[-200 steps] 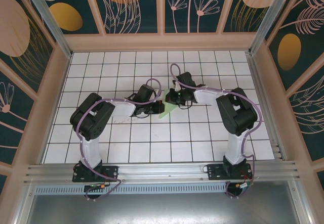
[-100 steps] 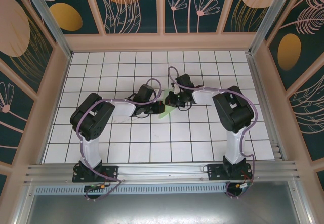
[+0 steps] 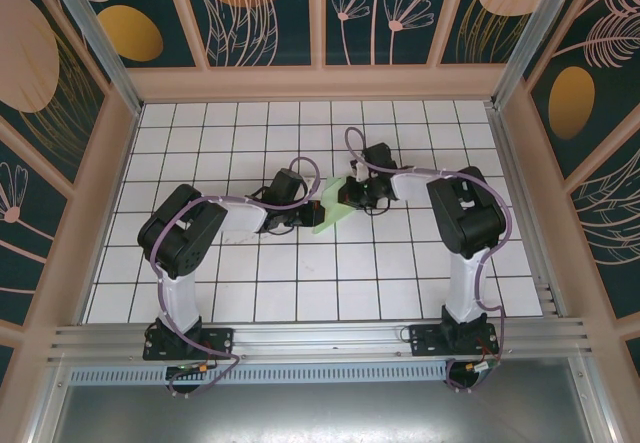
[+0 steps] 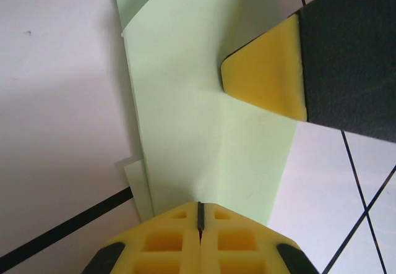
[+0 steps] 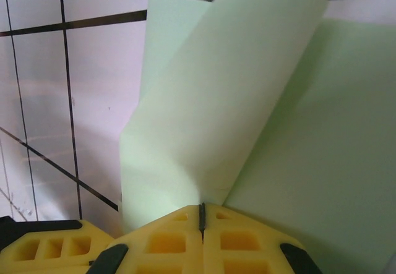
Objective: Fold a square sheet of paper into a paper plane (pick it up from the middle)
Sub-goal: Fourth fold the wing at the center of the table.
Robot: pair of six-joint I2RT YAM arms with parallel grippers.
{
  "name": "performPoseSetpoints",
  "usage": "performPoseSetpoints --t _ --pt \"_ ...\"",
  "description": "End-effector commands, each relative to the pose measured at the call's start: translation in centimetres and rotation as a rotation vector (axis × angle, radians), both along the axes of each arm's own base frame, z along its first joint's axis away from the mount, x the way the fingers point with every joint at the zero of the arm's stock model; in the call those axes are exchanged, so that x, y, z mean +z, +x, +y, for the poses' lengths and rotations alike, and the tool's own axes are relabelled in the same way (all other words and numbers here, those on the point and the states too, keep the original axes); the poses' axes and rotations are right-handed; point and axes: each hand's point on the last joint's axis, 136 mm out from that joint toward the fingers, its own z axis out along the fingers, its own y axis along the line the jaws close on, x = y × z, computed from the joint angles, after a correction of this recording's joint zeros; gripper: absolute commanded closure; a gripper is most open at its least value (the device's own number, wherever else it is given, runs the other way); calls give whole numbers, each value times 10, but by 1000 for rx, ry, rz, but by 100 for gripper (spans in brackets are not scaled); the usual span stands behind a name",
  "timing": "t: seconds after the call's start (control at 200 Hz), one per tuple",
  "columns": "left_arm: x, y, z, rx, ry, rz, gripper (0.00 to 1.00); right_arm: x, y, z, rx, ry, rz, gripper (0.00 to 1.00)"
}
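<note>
The pale mint-green sheet of paper (image 3: 330,209) lies mid-table between both arms, partly folded with layered edges and not in a dart shape. My left gripper (image 3: 306,213) is shut on its near edge (image 4: 199,207), and the sheet (image 4: 204,119) stretches away from the closed jaws. My right gripper (image 3: 347,200) is shut on a flap of the paper (image 5: 216,113), which curls up off the flat part (image 5: 328,156). The right gripper's yellow fingertip (image 4: 266,70) rests on the paper in the left wrist view. The left gripper's yellow finger (image 5: 43,249) shows at the lower left of the right wrist view.
The white grid-tiled table (image 3: 300,293) is fenced by low walls (image 3: 115,163) on three sides, with a metal rail (image 3: 320,338) along the front. Both arms (image 3: 185,233) (image 3: 465,218) reach inward toward the centre.
The right gripper has shifted slightly right and pulled a flap of the paper up. More green paper now shows between the grippers. The left gripper has stayed put.
</note>
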Motion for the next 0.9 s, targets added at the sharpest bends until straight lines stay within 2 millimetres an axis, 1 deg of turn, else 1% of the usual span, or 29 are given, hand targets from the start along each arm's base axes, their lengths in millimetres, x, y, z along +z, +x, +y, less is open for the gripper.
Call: performPoseSetpoints --t 0.0,0.07,0.15,0.25,0.34,0.39,0.49,0.63,0.701,0.896 --pt "-72 -61 54 7 242 261 100 -11 30 -32 -71 -83 -37 100" --pt "-71 -60 54 8 244 256 100 4 39 -34 -82 -65 -75 100" --pt "-69 -59 53 9 242 249 100 26 41 -31 -80 -33 -127 100" --pt "-68 -58 53 9 241 243 100 47 33 -27 -82 18 -168 100" --pt "-68 -57 53 10 239 241 100 52 18 -16 -60 38 -177 100" --pt "-68 -57 53 9 240 240 100 51 10 -6 -39 43 -172 100" --pt "-68 -56 52 9 242 240 100 41 -5 16 5 36 -143 100" --pt "-68 -56 52 10 241 240 100 23 -14 33 41 30 -100 100" --pt "-67 -56 52 7 238 237 100 12 -19 37 56 23 -75 100" --pt "-66 -55 51 9 234 236 100 -5 -28 42 81 29 -26 100"
